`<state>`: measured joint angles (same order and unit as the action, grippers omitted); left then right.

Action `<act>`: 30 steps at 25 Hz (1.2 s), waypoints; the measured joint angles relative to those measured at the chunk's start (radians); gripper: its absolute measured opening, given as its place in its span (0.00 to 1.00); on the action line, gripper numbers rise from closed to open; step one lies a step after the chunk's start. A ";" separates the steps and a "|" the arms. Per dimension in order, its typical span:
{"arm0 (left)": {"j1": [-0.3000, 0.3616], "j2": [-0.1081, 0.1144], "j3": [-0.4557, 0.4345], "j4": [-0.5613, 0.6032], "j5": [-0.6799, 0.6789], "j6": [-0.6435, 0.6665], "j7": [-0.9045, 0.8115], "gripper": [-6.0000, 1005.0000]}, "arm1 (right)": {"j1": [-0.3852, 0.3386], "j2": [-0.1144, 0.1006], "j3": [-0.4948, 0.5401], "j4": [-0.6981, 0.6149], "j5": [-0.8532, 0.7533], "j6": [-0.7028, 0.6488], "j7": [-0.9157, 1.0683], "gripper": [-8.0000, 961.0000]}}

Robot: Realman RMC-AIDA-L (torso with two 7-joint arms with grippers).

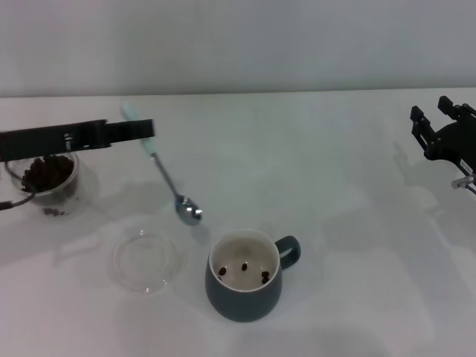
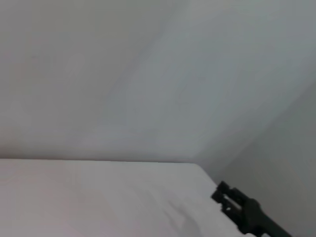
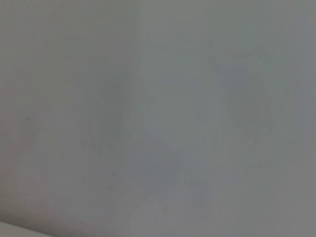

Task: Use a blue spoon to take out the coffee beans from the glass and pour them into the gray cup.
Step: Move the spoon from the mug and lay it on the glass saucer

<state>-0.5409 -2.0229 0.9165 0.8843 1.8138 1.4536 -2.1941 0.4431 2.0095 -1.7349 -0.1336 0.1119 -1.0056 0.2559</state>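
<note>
Below the left gripper (image 1: pixel 141 131): blue spoon (image 1: pixel 167 182) hanging tilted, handle being pinched | beside it: glass (image 1: pixel 49 181) holding coffee beans (image 1: pixel 47 172) | gray cup (image 1: pixel 245 275) sitting nearer | right gripper (image 1: pixel 439 130) idling, grip unclear.

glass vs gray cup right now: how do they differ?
The glass is clear and has no visible handle; the gray cup is opaque dark blue-gray with a loop handle. The glass holds a heap of coffee beans; the cup holds only a few. The glass is smaller and sits far left; the cup is near centre. Both stand upright on the table.
</note>
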 joint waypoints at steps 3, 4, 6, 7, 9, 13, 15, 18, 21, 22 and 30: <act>0.020 0.003 -0.018 -0.003 0.024 -0.024 0.012 0.13 | 0.003 0.000 0.000 0.000 0.000 0.006 0.000 0.52; 0.027 0.006 -0.023 -0.008 0.032 -0.035 0.017 0.13 | 0.004 0.001 0.000 0.000 0.000 0.007 0.000 0.52; 0.036 0.010 -0.026 -0.022 0.046 -0.054 0.022 0.13 | 0.007 0.001 0.000 0.000 0.000 0.009 0.000 0.52; 0.040 0.012 -0.026 -0.029 0.054 -0.064 0.023 0.13 | 0.007 0.001 0.000 0.000 0.000 0.009 0.000 0.52; 0.047 0.012 -0.026 -0.035 0.075 -0.080 0.021 0.13 | 0.007 0.002 0.000 0.000 0.000 0.010 0.000 0.52; 0.055 0.012 -0.034 -0.057 0.112 -0.099 0.015 0.13 | 0.003 0.002 0.000 0.000 -0.002 0.011 0.002 0.52; 0.055 0.012 -0.041 -0.070 0.122 -0.107 0.016 0.13 | 0.002 0.002 0.000 0.000 -0.003 0.012 0.003 0.52; 0.059 0.012 -0.046 -0.087 0.141 -0.125 0.020 0.13 | 0.000 0.002 -0.001 0.000 -0.004 0.013 0.003 0.52; 0.061 0.011 -0.044 -0.107 0.149 -0.135 0.023 0.13 | 0.000 0.002 -0.003 0.000 -0.006 0.013 0.004 0.52; 0.061 0.011 -0.043 -0.112 0.150 -0.139 0.025 0.13 | 0.000 0.002 -0.004 0.000 -0.006 0.013 0.004 0.52; 0.043 0.004 -0.039 -0.181 0.164 -0.148 0.049 0.13 | -0.001 0.002 -0.006 0.000 -0.008 0.013 0.004 0.52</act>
<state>-0.4983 -2.0188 0.8774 0.7030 1.9776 1.3060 -2.1455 0.4423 2.0111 -1.7414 -0.1334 0.1037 -0.9924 0.2596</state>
